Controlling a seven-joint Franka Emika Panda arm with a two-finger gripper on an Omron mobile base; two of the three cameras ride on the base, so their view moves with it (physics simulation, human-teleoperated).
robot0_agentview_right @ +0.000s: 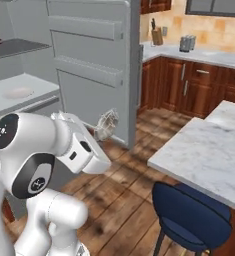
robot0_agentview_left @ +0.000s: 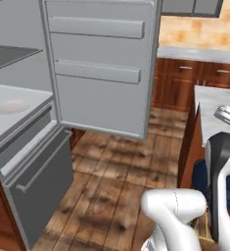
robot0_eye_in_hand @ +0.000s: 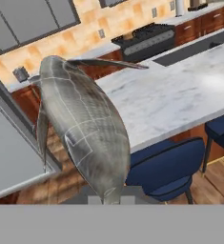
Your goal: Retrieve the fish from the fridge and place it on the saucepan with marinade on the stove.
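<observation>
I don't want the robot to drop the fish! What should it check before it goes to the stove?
1. Fish out of the fridge and in the gripper: ok.
2. Grip firm: cannot tell, the fingertips are hidden behind the fish.
3. Fridge door shut: not ok, it stands open.
4. Stove in sight beyond the marble island: ok.
5. Saucepan ready on the stove: cannot tell, too small.

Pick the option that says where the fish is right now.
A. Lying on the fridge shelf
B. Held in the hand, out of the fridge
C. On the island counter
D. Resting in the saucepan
B: the fish hangs from the hand in front of the open fridge door, above the wood floor.
</observation>
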